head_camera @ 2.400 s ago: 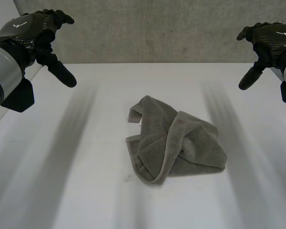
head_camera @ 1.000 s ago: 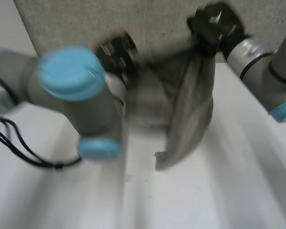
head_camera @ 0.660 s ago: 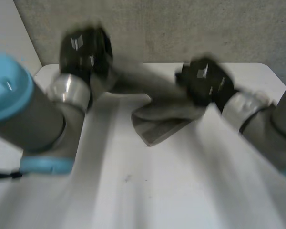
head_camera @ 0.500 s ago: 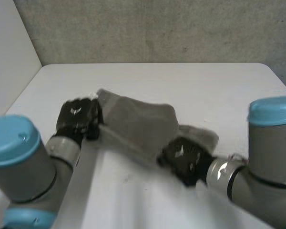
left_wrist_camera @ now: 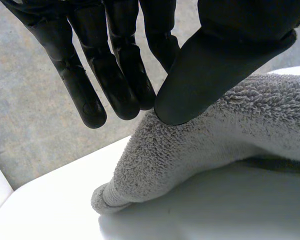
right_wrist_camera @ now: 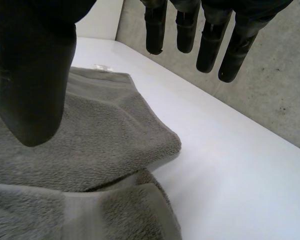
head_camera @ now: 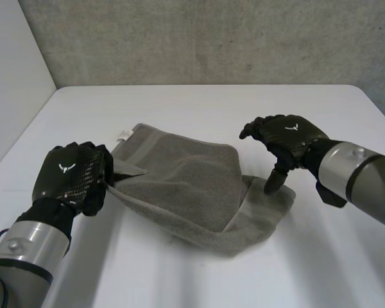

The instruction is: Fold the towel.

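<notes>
A grey towel [head_camera: 186, 173] lies partly spread on the white table [head_camera: 199, 102], with a fold along its right side and a white label [head_camera: 124, 135] at its far left corner. My left hand [head_camera: 70, 176] is at the towel's left edge, where the left wrist view shows the thumb [left_wrist_camera: 220, 60] and fingers [left_wrist_camera: 115, 80] pinching a raised ridge of towel [left_wrist_camera: 230, 115]. My right hand [head_camera: 285, 135] hovers over the towel's right edge. Its thumb [right_wrist_camera: 32, 75] and straight fingers [right_wrist_camera: 205, 40] are spread apart over the towel [right_wrist_camera: 90, 135] and hold nothing.
A grey concrete wall [head_camera: 212, 38] runs behind the table, and a white panel [head_camera: 13, 77] stands at its left side. Bare tabletop lies in front of the towel and to its right [head_camera: 333, 256].
The crumpled towel was lifted by both hands, swung out and laid down spread wider. My right hand has let go of its edge and opened; my left hand still grips the left edge.
</notes>
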You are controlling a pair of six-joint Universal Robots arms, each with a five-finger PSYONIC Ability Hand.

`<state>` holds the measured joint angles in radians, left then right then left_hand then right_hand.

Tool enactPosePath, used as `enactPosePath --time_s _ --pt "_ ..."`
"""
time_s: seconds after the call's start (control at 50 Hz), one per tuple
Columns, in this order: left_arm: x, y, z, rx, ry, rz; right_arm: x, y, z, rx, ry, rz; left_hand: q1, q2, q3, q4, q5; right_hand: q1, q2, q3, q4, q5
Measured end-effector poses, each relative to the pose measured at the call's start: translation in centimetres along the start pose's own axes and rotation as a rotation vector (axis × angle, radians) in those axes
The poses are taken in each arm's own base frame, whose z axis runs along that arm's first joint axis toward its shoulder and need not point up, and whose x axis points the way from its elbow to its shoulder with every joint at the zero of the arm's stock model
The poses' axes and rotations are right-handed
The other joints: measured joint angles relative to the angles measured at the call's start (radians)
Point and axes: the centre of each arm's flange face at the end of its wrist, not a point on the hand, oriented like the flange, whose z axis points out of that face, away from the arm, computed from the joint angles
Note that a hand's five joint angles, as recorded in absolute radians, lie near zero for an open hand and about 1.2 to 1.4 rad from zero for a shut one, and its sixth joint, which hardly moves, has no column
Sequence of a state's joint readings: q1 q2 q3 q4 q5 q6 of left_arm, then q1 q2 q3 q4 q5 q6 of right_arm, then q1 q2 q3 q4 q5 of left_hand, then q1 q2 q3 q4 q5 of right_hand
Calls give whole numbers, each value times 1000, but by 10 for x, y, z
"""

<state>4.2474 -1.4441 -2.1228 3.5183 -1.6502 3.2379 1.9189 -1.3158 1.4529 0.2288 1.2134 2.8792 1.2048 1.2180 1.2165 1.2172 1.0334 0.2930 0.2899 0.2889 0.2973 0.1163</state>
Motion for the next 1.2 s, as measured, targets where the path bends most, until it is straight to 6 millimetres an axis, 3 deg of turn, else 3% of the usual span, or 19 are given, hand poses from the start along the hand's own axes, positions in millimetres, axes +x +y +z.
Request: enactPosePath --time_s 0.14,0.3,0.5,0.76,0.8,0.88,0.92,1.08,1.2 --pt "-1 3 -10 -2 -1 45 6 5 31 -81 -33 -49 0 0 0 0 0 136 126 139 139 162" --pt "-2 5 -18 0 -4 55 3 29 68 -235 -78 -223 0 0 0 0 0 179 169 180 173 191" --pt "-6 6 -17 -6 -24 52 7 56 90 -309 -21 -312 0 0 0 0 0 180 169 180 173 191" --pt "-10 9 -14 -10 -38 50 -3 68 97 -295 -36 -345 0 0 0 0 0 182 171 181 173 194" --pt "-11 9 -14 -8 -41 49 -4 67 97 -291 -35 -347 0 -2 -1 -2 0 282 277 267 261 284" --pt "-12 10 -12 -7 -45 48 -4 66 97 -282 -33 -349 -3 -17 -16 -17 -3 842 857 828 820 828" --pt "-13 10 -11 -6 -46 48 -4 65 97 -276 -30 -349 -3 -21 -20 -21 -3 996 996 982 979 986" --pt "-16 13 0 9 -36 46 5 47 90 -225 14 -332 -26 -41 -39 -40 -25 1024 1031 1037 1041 1029" --pt "-17 21 17 19 -14 48 30 20 73 -121 117 -232 -57 -70 -69 -70 -58 1024 1031 1037 1041 1029"
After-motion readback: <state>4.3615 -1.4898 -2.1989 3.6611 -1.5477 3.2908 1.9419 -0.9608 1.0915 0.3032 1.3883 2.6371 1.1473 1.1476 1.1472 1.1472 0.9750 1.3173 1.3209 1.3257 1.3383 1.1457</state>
